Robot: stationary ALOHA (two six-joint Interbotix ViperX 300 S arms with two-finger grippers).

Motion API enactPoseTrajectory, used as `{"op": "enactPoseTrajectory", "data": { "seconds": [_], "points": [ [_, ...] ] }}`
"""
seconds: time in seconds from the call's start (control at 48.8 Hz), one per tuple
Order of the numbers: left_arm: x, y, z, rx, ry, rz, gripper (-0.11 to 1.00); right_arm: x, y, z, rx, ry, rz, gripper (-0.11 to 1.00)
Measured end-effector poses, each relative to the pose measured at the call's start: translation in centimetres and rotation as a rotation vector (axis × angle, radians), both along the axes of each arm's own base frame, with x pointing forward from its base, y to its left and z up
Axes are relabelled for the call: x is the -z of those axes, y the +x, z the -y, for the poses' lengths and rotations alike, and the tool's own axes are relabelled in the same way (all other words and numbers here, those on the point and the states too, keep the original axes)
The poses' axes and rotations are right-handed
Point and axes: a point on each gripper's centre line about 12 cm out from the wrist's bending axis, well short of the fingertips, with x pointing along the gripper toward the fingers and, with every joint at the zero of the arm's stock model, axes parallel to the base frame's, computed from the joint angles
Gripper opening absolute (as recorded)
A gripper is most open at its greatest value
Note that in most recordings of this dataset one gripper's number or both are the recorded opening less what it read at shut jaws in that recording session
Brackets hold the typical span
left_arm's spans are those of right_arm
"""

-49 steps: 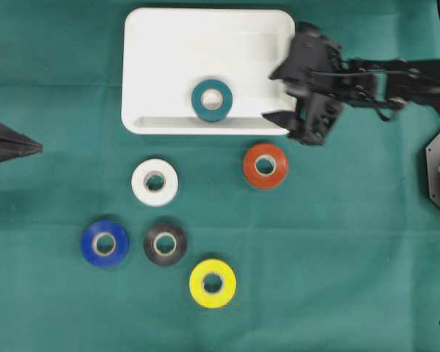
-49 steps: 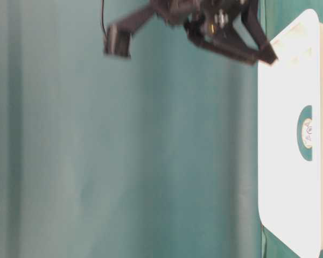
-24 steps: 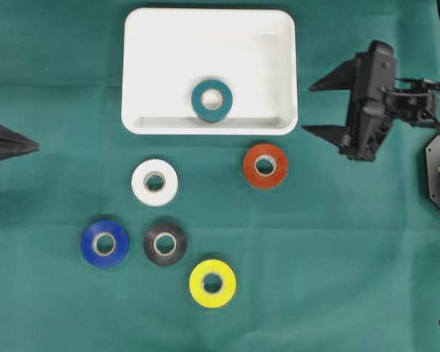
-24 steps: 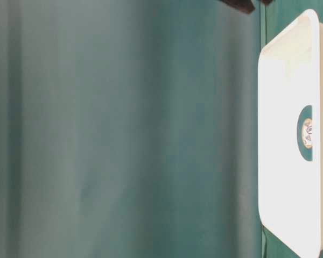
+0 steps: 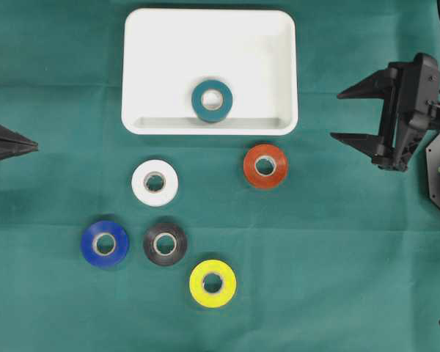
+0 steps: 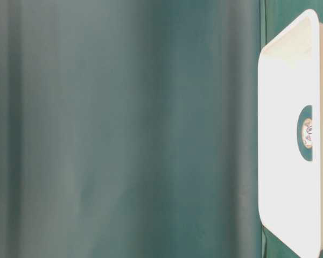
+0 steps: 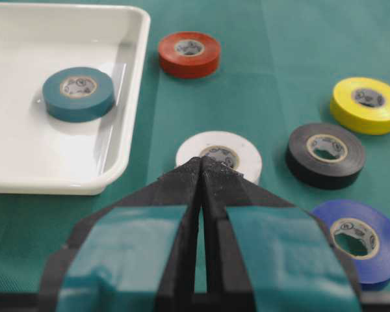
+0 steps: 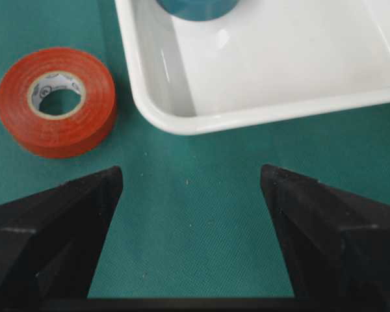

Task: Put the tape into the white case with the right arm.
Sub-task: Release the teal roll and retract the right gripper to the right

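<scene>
Far left edge of the overhead shot, about mid-height: the left gripper (image 5: 34,147) pokes in as a dark point, and its own camera shows the two teal-patched fingers (image 7: 127,257) pressed flat together with nothing between them.

Moving right, lower left of the overhead: a blue tape roll (image 5: 104,243), then a black roll (image 5: 165,243) just beside it, a white roll (image 5: 155,182) a bit above those two, and a yellow roll (image 5: 213,283) lowest of the bunch. All flat on the green cloth (image 5: 315,279), none touching.

Upper middle is the white case (image 5: 205,29), and a teal tape roll (image 5: 212,100) is lying flat inside it, close to the case's lower wall. From overhead I honestly can't say if it's touching that wall or just near it. The table-level view only catches the case (image 6: 285,161) along the right side, with the teal roll showing inside.

Just below the case's lower right corner sits the red tape roll (image 5: 265,166), outside on the cloth, near the rim but apart from it.

Far right, upper half: the right gripper (image 5: 348,115), well clear of the case, fingers spread wide and holding nothing. Its wrist cam shows bare cloth between the fingertips (image 8: 104,185), with the red roll at upper left and the case corner above.
</scene>
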Motion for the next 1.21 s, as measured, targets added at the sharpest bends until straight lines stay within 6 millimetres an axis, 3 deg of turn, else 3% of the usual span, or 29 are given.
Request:
{"op": "enactPoseTrajectory", "data": {
  "seconds": [0.492,1.21],
  "points": [
    [0.1,0.0,0.0,-0.002,-0.003,-0.006,0.0,0.8,-1.9,-1.0,-0.024,-0.003,0.012,0.57],
    [0.1,0.0,0.0,-0.003,-0.002,-0.009,0.0,1.8,-3.3,-7.1,-0.362,-0.002,0.025,0.56]
  ]
}}
